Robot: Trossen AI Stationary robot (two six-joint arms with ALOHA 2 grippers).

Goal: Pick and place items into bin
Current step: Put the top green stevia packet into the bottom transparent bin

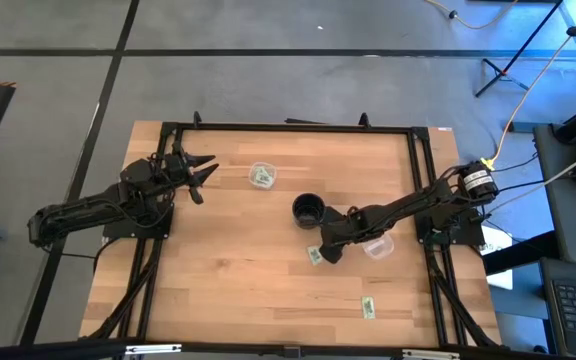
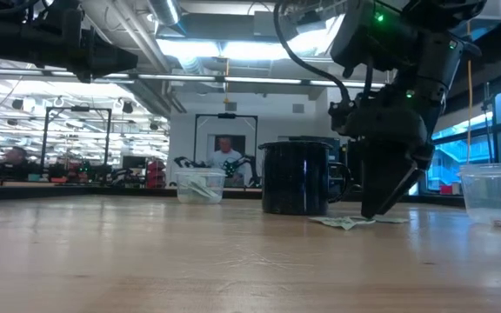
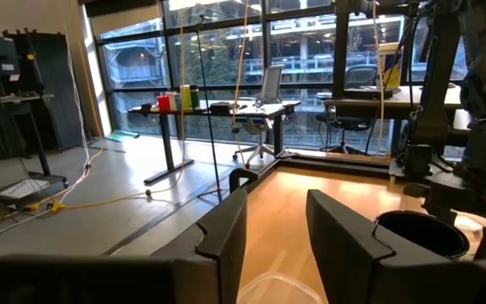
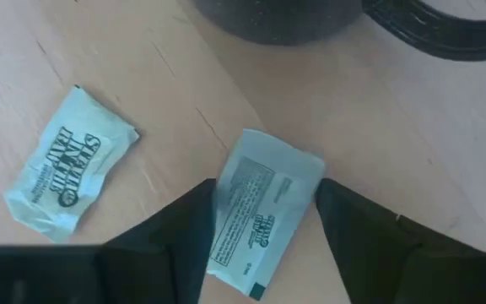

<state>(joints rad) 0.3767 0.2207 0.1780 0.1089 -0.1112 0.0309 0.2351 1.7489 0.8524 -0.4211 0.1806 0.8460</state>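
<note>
My right gripper [image 1: 326,252] [image 4: 264,224] is open and low over the table, just near of the black mug [image 1: 308,210] [image 2: 296,178]. Its fingers point down and straddle one pale green packet [image 4: 264,211] lying flat on the wood. A second packet [image 4: 66,173] lies flat beside it; in the low view the packets [image 2: 346,223] show under the gripper tips. A third packet [image 1: 368,308] lies near the table's near edge. A small clear bin [image 1: 261,176] [image 2: 200,184] holding green packets stands left of the mug. My left gripper [image 1: 203,170] [image 3: 277,245] hovers open, raised, left of that bin. My right gripper comes from above with one finger [image 4: 184,228] at the packet's one long edge [image 4: 222,203] and the other finger [image 4: 353,228] by its opposite corner [image 4: 315,173]. The packet lies flat and uncreased on the table. Whether the fingers touch it, I cannot tell.
A second clear container [image 1: 378,245] [image 2: 494,196] stands just right of my right gripper. A black frame [image 1: 288,127] runs around the table's far and side edges. Bare wood lies open across the near left part of the table [image 1: 218,290].
</note>
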